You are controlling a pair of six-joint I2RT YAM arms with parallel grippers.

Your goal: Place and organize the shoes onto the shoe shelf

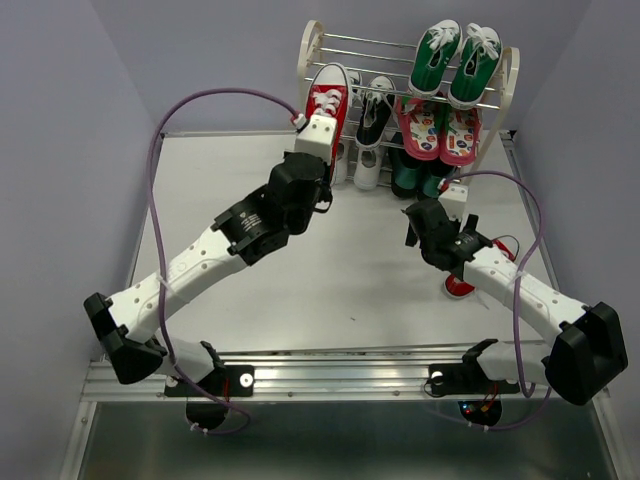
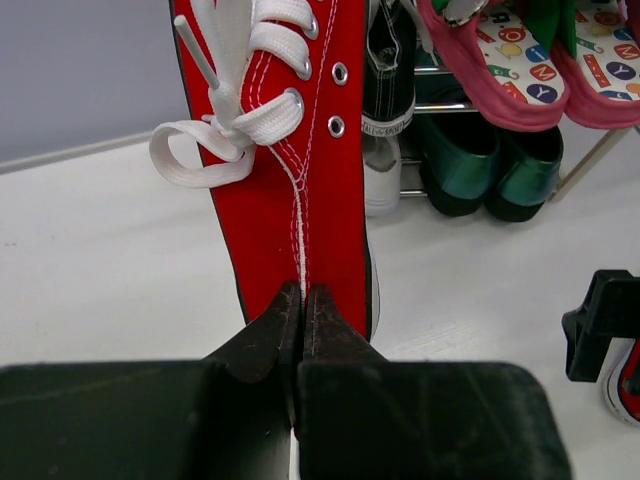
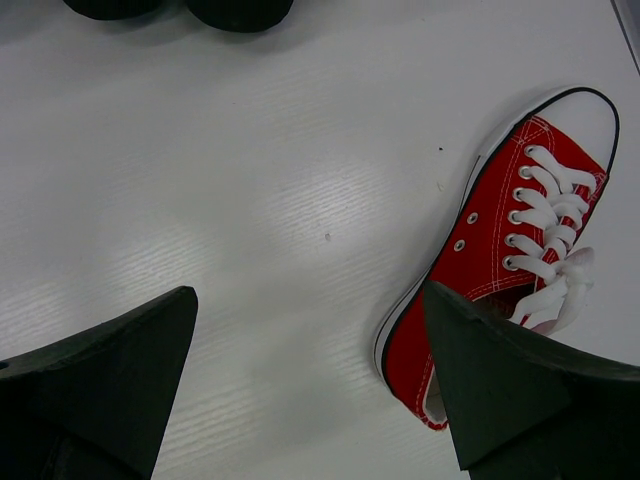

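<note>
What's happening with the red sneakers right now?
The left hand is shut on the heel of one red sneaker, holding it up at the left side of the shoe shelf. The right hand hangs open above the other red sneaker, which lies on the table.

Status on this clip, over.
Left end effector shut on red sneaker, at shoe shelf. Right end effector open by second red sneaker. Black sneaker close beside.

Two red sneakers [image 1: 328, 100], two green sneakers [image 1: 437, 55], two pink slippers [image 1: 420, 130], one shelf [image 1: 312, 40].
</note>
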